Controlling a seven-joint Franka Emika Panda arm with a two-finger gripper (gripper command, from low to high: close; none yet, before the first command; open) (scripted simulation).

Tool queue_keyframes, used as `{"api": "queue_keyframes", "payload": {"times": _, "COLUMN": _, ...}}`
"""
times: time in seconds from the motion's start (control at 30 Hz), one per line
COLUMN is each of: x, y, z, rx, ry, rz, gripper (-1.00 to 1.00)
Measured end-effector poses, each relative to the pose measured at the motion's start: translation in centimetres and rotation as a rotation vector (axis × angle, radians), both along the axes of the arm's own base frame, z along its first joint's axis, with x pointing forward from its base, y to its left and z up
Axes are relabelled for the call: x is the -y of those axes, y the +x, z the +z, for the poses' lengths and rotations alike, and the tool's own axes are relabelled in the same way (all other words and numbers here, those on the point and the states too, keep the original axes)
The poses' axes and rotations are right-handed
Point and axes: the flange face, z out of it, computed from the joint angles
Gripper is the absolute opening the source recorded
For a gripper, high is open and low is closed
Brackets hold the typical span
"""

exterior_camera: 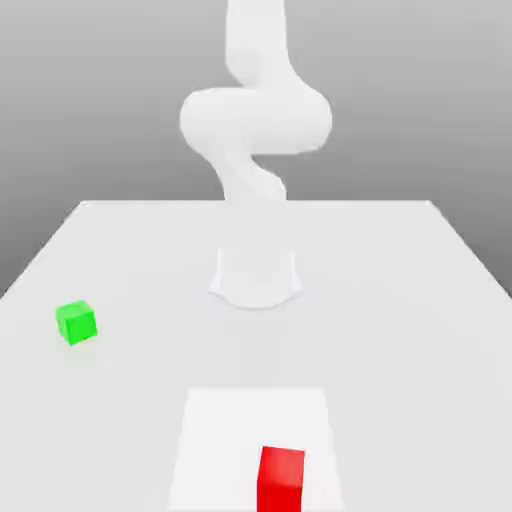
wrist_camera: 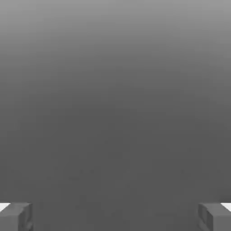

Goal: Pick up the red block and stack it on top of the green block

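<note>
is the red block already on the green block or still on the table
Still on the table. The red block sits near the exterior view's bottom edge; the green block stands apart toward that view's left, nothing on it.

The robot arm (exterior_camera: 255, 120) is all white, smooth and round, like fat tubes joined with bends. It has a wide white base (exterior_camera: 256, 277). The gripper (wrist_camera: 115, 216) has two blocky grey fingers (wrist_camera: 16, 217) with white outer edges.

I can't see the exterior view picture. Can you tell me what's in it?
A white robot arm stands at the back of a white table. A green block sits toward the exterior view's left, and a red block sits close to the camera.
</note>
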Motion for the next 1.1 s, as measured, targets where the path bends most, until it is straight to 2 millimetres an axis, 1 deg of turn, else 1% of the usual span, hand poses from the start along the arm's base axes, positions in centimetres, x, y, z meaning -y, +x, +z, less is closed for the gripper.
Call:
{"api": "queue_keyframes", "payload": {"times": 0.1, "x": -0.4, "y": 3.8, "z": -4.9, "rx": -0.09, "ry": -0.001, "rz": -0.019, "gripper": 0.0}}
{"api": "queue_keyframes", "payload": {"times": 0.2, "x": -0.6, "y": 6.8, "z": -10.1, "rx": -0.175, "ry": 0.0, "rz": -0.035, "gripper": 0.0}}
{"api": "queue_keyframes", "payload": {"times": 0.33, "x": -0.9, "y": 9.8, "z": -17.3, "rx": -0.289, "ry": 0.004, "rz": -0.054, "gripper": 0.0}}
{"api": "queue_keyframes", "payload": {"times": 0.43, "x": -1.1, "y": 11.2, "z": -22.9, "rx": -0.373, "ry": 0.009, "rz": -0.068, "gripper": 0.0}}
{"api": "queue_keyframes", "payload": {"times": 0.53, "x": -1.4, "y": 12.0, "z": -28.6, "rx": -0.458, "ry": 0.017, "rz": -0.08, "gripper": 0.0}}
{"api": "queue_keyframes", "payload": {"times": 0.6, "x": -1.6, "y": 12.2, "z": -32.5, "rx": -0.514, "ry": 0.023, "rz": -0.087, "gripper": 0.0}}
{"api": "queue_keyframes", "payload": {"times": 0.7, "x": -1.9, "y": 11.8, "z": -38.2, "rx": -0.599, "ry": 0.035, "rz": -0.097, "gripper": 0.0}}
{"api": "queue_keyframes", "payload": {"times": 0.8, "x": -2.3, "y": 10.9, "z": -43.7, "rx": -0.684, "ry": 0.049, "rz": -0.108, "gripper": 0.0}}
{"api": "queue_keyframes", "payload": {"times": 0.87, "x": -2.5, "y": 10.4, "z": -46.9, "rx": -0.716, "ry": 0.055, "rz": -0.112, "gripper": 0.0}}
{"api": "queue_keyframes", "payload": {"times": 0.97, "x": -2.5, "y": 10.3, "z": -51.0, "rx": -0.725, "ry": 0.057, "rz": -0.113, "gripper": 0.0}}
{"api": "queue_keyframes", "payload": {"times": 1.0, "x": -2.5, "y": 10.2, "z": -52.2, "rx": -0.726, "ry": 0.057, "rz": -0.113, "gripper": -1.0}}
{"api": "queue_keyframes", "payload": {"times": 1.1, "x": -2.5, "y": 10.2, "z": -52.2, "rx": -0.726, "ry": 0.057, "rz": -0.114, "gripper": -1.0}}
